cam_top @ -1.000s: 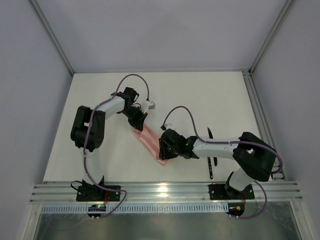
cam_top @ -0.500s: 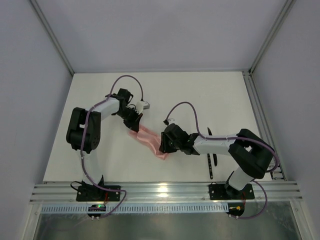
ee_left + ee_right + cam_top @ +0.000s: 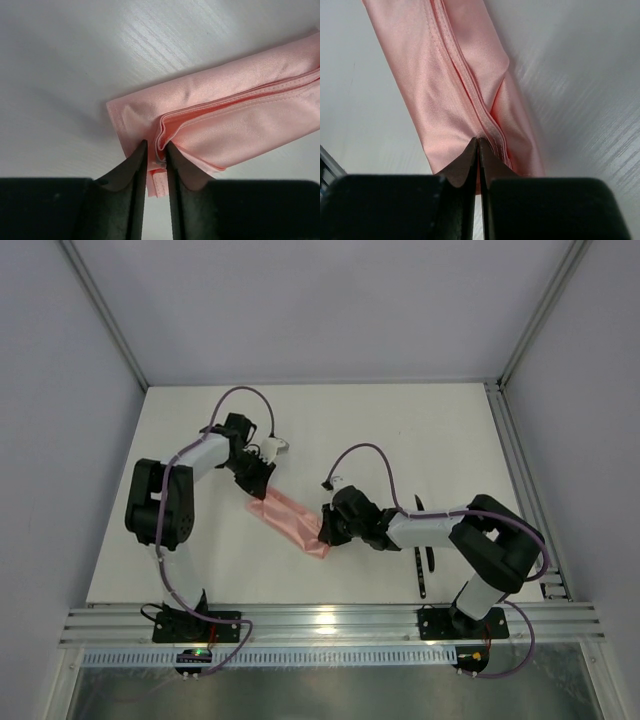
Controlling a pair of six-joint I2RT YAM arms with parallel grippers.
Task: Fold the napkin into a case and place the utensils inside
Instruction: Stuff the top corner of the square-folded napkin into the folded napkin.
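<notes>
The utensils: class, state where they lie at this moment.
In the top view the utensils lie on the right half of the table, crossed by the right arm, to the right of the folded napkin and apart from it.

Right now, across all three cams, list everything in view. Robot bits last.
napkin: one, salmon pink, folded into a narrow layered strip, lying diagonally at mid table between the two arms
utensils: dark and slim, on the table's right side, partly hidden under the right arm, so the count is unclear
table: one, white
rail: silver metal, along the table's near edge
walls: pale grey, around the table
left arm: one, black and white, jaws just opening on the napkin's far left end
right arm: one, black and white, jaws shut on the napkin's near right end
</notes>
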